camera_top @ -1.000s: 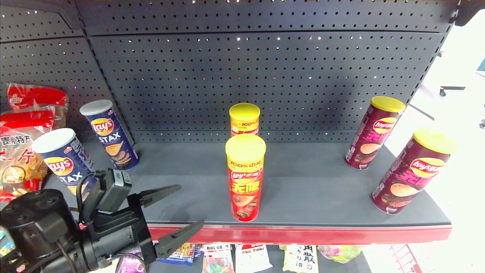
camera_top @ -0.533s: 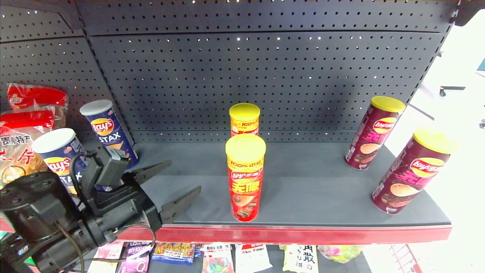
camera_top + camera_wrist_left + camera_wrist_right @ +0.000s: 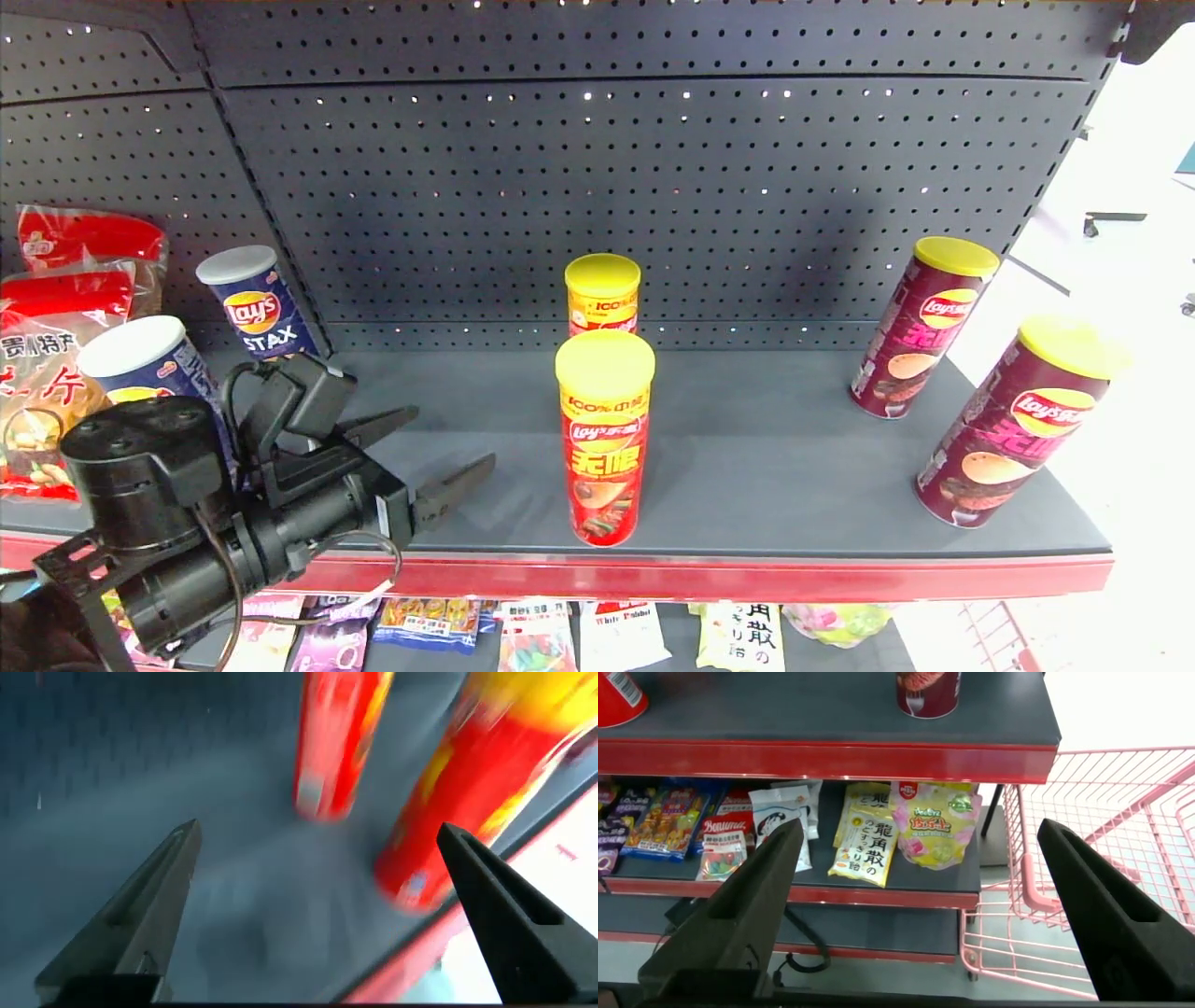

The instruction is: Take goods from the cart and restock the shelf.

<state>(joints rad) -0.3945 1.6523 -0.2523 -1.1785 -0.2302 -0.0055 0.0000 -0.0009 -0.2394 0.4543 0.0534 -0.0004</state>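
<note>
My left gripper (image 3: 450, 439) hovers open and empty over the front left of the grey shelf (image 3: 747, 448), just left of the front red can. Two red cans with yellow lids stand mid-shelf, one in front (image 3: 604, 439) and one behind (image 3: 602, 294). The left wrist view has both red cans (image 3: 336, 737) (image 3: 467, 793) beyond my open left gripper (image 3: 318, 835). My right gripper (image 3: 920, 831) is open and empty, low in front of the lower shelf, with the pink wire cart (image 3: 1120, 859) beside it.
Two blue cans (image 3: 257, 308) (image 3: 145, 364) and red snack bags (image 3: 56, 308) stand at the shelf's left, close by the left arm. Two maroon cans (image 3: 920, 327) (image 3: 1018, 425) stand at the right. Snack packets (image 3: 868, 840) fill the lower shelf. A perforated back panel (image 3: 597, 187) closes the rear.
My left gripper has moved level, in over the shelf floor, staying open. The cans have not moved.
</note>
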